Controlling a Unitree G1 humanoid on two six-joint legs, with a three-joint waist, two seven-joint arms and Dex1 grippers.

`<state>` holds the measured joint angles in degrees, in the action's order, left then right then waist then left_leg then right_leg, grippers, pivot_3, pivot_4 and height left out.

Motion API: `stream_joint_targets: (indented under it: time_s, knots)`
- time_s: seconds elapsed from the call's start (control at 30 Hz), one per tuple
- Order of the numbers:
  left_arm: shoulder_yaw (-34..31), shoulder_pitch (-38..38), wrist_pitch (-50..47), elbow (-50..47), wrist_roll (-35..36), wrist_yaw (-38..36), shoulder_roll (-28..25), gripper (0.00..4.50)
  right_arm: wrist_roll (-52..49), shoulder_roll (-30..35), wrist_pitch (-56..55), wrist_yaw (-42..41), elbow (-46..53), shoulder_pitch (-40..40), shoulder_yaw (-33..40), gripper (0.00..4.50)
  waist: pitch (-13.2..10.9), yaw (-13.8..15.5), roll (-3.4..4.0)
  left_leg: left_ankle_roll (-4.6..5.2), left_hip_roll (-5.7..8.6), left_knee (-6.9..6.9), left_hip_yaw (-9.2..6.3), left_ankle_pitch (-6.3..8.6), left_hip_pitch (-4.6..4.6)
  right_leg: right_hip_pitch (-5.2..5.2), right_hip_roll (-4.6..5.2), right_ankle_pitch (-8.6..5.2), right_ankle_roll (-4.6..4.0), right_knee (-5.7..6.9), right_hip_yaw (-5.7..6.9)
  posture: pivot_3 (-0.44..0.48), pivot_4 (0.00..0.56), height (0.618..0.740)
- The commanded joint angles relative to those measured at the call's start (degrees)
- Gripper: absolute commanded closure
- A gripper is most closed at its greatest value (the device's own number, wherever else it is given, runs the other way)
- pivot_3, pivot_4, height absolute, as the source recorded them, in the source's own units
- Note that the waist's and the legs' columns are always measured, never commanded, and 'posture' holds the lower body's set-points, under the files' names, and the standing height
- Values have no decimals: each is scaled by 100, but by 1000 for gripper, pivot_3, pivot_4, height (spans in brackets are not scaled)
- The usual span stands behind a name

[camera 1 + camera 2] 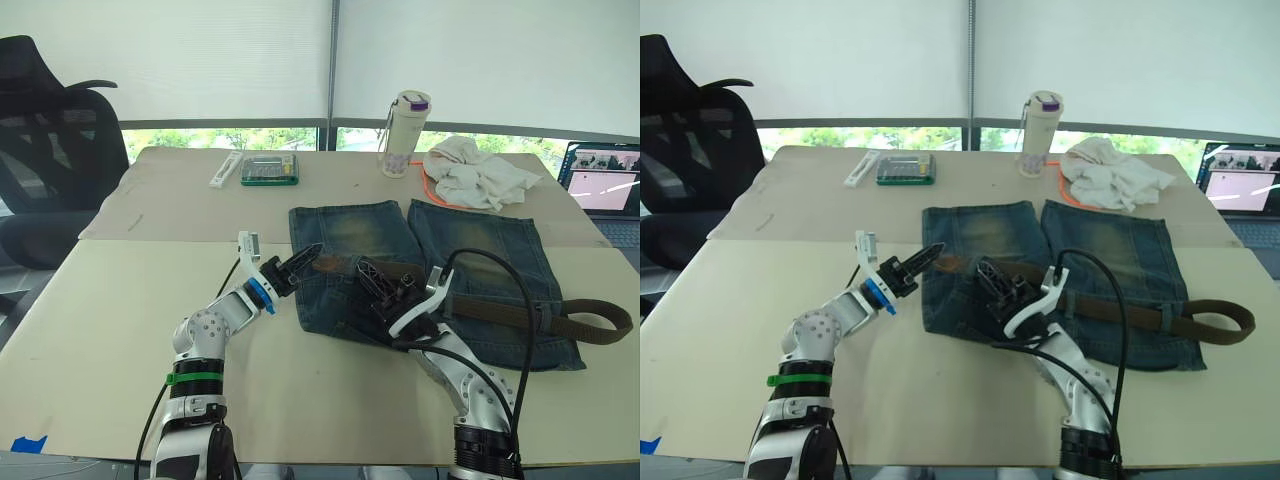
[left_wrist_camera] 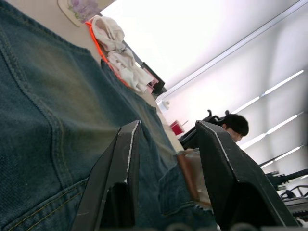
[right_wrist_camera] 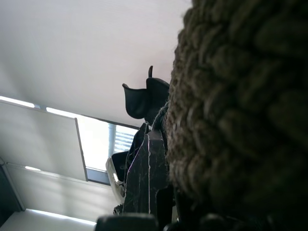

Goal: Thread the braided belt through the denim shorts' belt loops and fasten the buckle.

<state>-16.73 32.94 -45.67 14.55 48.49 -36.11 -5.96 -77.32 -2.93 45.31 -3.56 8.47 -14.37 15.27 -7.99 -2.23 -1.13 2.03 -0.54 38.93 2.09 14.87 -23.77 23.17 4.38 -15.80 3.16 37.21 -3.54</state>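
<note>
The denim shorts (image 1: 470,240) lie flat on the table, waistband toward me. The braided belt (image 1: 500,312) runs along the waistband from its left corner and curls into a loop past the right edge. My left gripper (image 1: 308,257) is at the waistband's left corner, open, its fingers (image 2: 120,168) straddling a denim fold with the brown belt end (image 2: 192,173) between them. My right gripper (image 1: 385,285) sits on the waistband left of its middle, almost shut, and the belt's weave (image 3: 240,96) presses close beside one finger (image 3: 149,178). I cannot make out the buckle or single belt loops.
Behind the shorts stand a white bottle (image 1: 408,130) and a crumpled white cloth (image 1: 475,172) with an orange cord. A laptop (image 1: 600,180) is at the far right, a green box (image 1: 270,170) and white remote (image 1: 225,170) far left, an office chair (image 1: 50,150) beyond.
</note>
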Motion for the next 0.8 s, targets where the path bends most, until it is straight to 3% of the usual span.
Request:
stream_joint_targets:
  time_s: [0.03,0.13,0.43,0.63,0.7,0.8]
  knots:
    - [51,-120,-324,-368,391,-182,68,2603,-157,-5,-90,-62,314,-35,-51,4500,0,-1,0,0,0,0,0,0,0,0,0,0,0,0,0,0,150,740]
    - [313,-291,-477,-506,332,-232,72,2603,-149,-8,-94,-88,326,-39,-71,4500,0,-3,0,0,-1,0,0,0,0,0,0,0,0,0,0,0,150,740]
    - [241,-213,-414,-377,408,-162,108,2603,-155,13,-77,-124,402,20,-121,4500,0,-1,0,-1,0,0,0,-1,1,1,-1,0,0,-1,-1,0,150,740]
    - [109,-139,-378,-309,504,-124,153,4387,1,77,-119,-152,391,63,-158,4500,0,0,0,-1,1,1,0,-1,1,1,0,0,0,-2,-1,0,150,740]
    - [144,-162,-377,-348,478,-137,148,4451,211,111,-223,-124,402,78,-179,4500,0,0,0,-1,2,1,0,-1,0,0,0,0,0,-2,-1,0,150,740]
    - [131,-176,-359,-352,467,-113,147,4500,139,189,-198,-237,463,134,-167,3427,0,0,0,-1,2,1,0,-1,0,1,0,0,0,-2,-1,0,150,740]
